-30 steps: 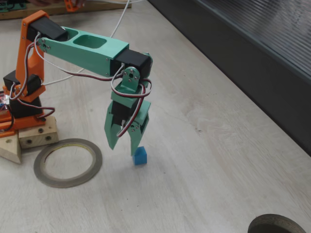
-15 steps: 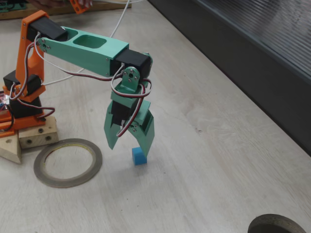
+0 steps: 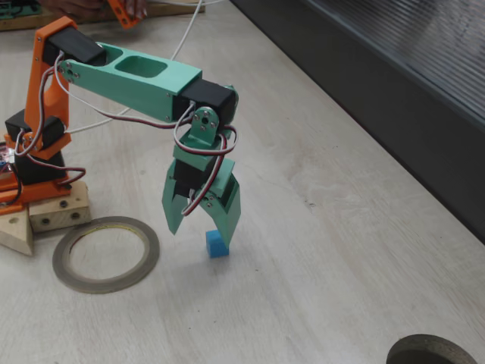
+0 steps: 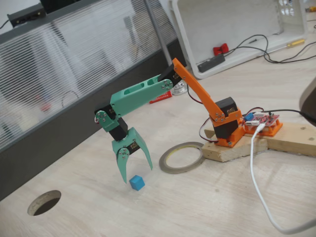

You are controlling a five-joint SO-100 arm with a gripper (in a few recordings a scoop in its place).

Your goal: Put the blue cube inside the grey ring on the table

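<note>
The blue cube (image 3: pixel 216 245) (image 4: pixel 137 183) rests on the pale wood-grain table (image 3: pixel 341 265) (image 4: pixel 197 212). My green gripper (image 3: pixel 198 233) (image 4: pixel 136 173) points down right over it, open, with nothing between its fingers. In both fixed views the fingertips hang just above the cube, and one tip overlaps the cube's upper edge. The grey ring (image 3: pixel 150 255) (image 4: pixel 180 171) lies flat on the table between the cube and the arm's orange base, about a hand's width from the cube, and its opening holds nothing.
The arm's base sits on wooden blocks (image 3: pixel 53 212) (image 4: pixel 247 148). A dark raised ledge (image 3: pixel 364 83) borders the table. A round hole (image 3: pixel 432 353) (image 4: pixel 44 202) is cut in the tabletop. A white cable (image 4: pixel 256 187) trails near the base. A person's hand (image 3: pixel 91 6) is at the top edge.
The gripper has opened wider, one finger swinging outward over the cube. The arm, the cube and the ring have stayed in place.
</note>
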